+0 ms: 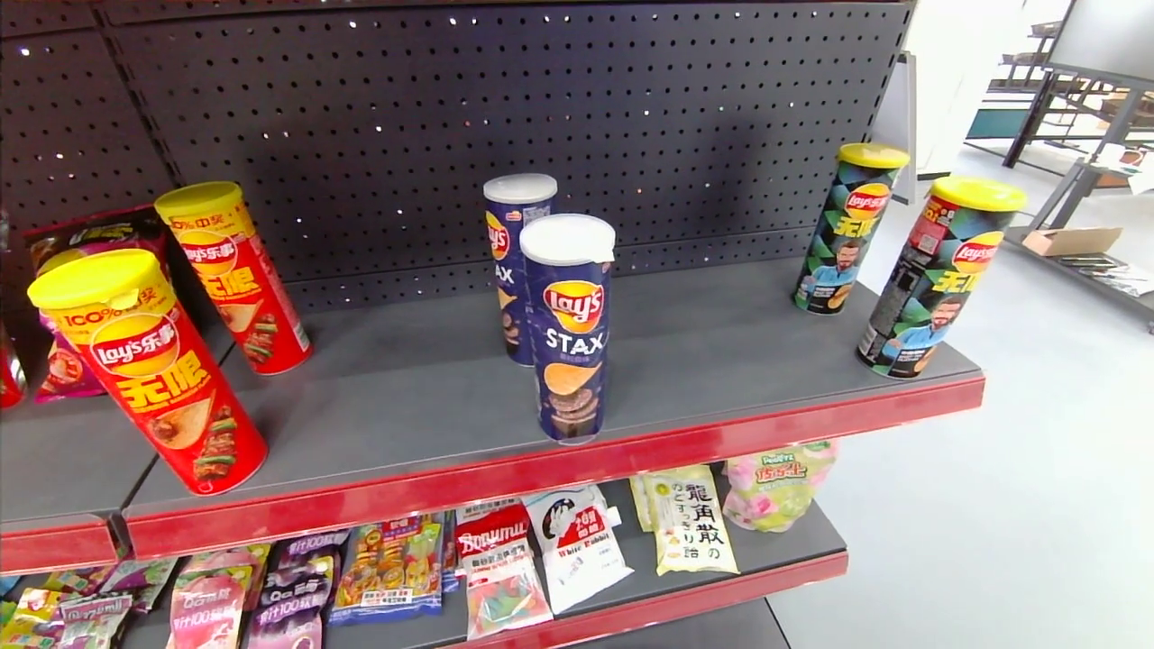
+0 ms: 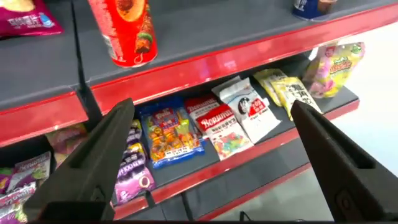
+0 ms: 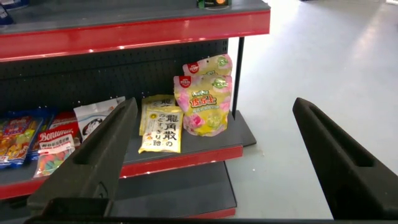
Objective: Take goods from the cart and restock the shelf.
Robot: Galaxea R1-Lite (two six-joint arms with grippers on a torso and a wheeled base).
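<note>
Between the widely spread, empty fingers of the left gripper (image 2: 211, 106) lies the lower shelf (image 2: 273, 144). Its grey board with a red front edge carries a row of flat snack packets: a blue packet (image 2: 168, 134), a red-and-white packet (image 2: 217, 124), a white packet (image 2: 249, 109) and a yellow packet (image 2: 289, 93), side by side and partly overlapping. The right gripper (image 3: 214, 102) is likewise parted wide with nothing between its fingers. It faces the right end of the same board, where two pink-and-green bags (image 3: 202, 102) stand one behind the other, just beside the yellow packet. Above, the upper shelf (image 1: 433, 397) bears six upright chip cans in three pairs, each pair set one behind the other. Red cans (image 1: 149, 370) with yellow lids stand at the left, the front one near the red edge. Blue cans (image 1: 568, 329) with white lids stand at the middle, close together. Green-and-black cans (image 1: 942, 275) with yellow lids stand at the right end, a little apart from each other. The three pairs stand well apart. A dark pegboard (image 1: 451, 117) forms the back wall.
</note>
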